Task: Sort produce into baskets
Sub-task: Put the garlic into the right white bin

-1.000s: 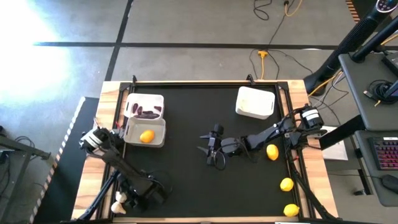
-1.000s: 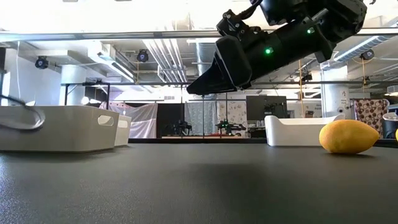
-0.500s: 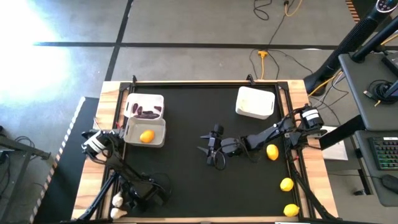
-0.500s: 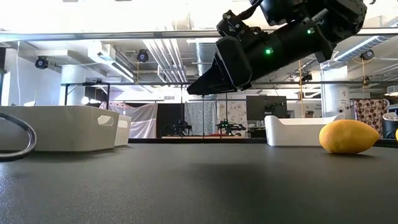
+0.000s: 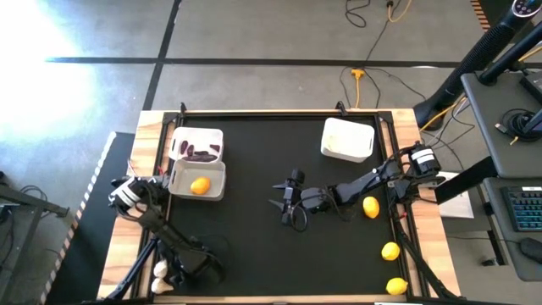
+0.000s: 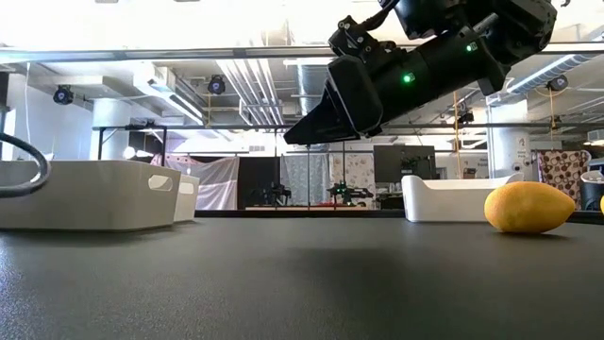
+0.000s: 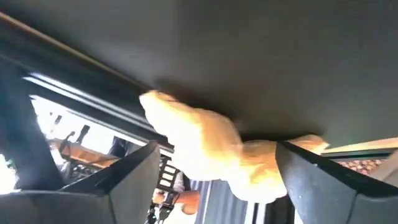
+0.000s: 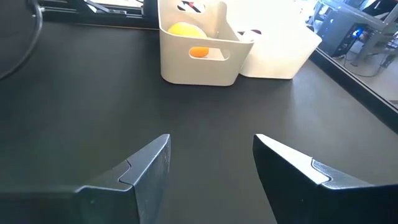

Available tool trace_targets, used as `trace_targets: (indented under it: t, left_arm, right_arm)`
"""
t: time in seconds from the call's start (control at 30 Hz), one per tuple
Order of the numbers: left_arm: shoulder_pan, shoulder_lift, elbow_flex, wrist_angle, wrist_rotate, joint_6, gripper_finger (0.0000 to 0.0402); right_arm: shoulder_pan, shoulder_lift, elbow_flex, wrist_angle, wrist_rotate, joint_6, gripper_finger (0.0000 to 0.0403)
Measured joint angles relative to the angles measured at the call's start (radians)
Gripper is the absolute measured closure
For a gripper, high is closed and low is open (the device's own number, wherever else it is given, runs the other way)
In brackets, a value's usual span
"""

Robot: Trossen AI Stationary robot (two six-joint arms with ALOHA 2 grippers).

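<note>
Two white garlic bulbs (image 7: 205, 140) (image 5: 159, 269) lie at the mat's near left edge. The open fingers of my left gripper (image 7: 219, 149) (image 5: 172, 273) stand on either side of them. My right gripper (image 5: 290, 207) (image 8: 211, 140) hangs open over the middle of the mat with nothing between its fingers. At the far left, one basket (image 5: 179, 188) holds a lemon (image 5: 200, 185), and the basket behind it (image 5: 212, 135) holds purple pieces (image 5: 200, 154). A third basket (image 5: 347, 139) stands at the far right. Three lemons (image 5: 371, 207) (image 5: 389, 251) (image 5: 396, 286) rest on the mat at the right. My left gripper comes at the garlic bulbs slanting down, one finger (image 7: 134, 177) on each side of them. One bulb's end (image 7: 273, 171) lies right against the other finger, and I cannot tell whether they touch. The bulbs rest on the mat.
A dark rail and the wooden border (image 5: 151, 144) run along the mat's left edge, close to the garlic. A cable loop (image 6: 24, 165) from the left arm shows in front of the left baskets. Bare mat (image 5: 254, 254) lies between the two arms.
The left arm's cable loop has dipped and risen again in the low view, and the arm's elbow has swayed a little. The right arm has kept still.
</note>
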Motion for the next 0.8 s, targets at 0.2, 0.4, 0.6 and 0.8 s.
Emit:
trace_targets:
  t: [0.2,0.4,0.6,0.8]
  left_arm:
    - [-0.016,0.0,-0.034,0.104,0.006,-0.056,0.0089]
    - [-0.02,0.0,-0.086,0.158,0.026,-0.098,0.0103]
    - [-0.02,0.0,-0.113,0.162,0.057,-0.07,0.0137]
    - [-0.02,0.0,-0.117,0.147,0.058,-0.039,0.0199]
  right_arm:
    - [0.0,0.0,0.0,-0.011,0.0,0.0,0.0181]
    - [0.0,0.0,0.0,-0.012,0.0,0.0,0.0181]
    - [-0.001,0.0,0.0,-0.012,0.0,0.0,0.0181]
    - [-0.002,0.0,0.0,-0.012,0.0,0.0,0.0181]
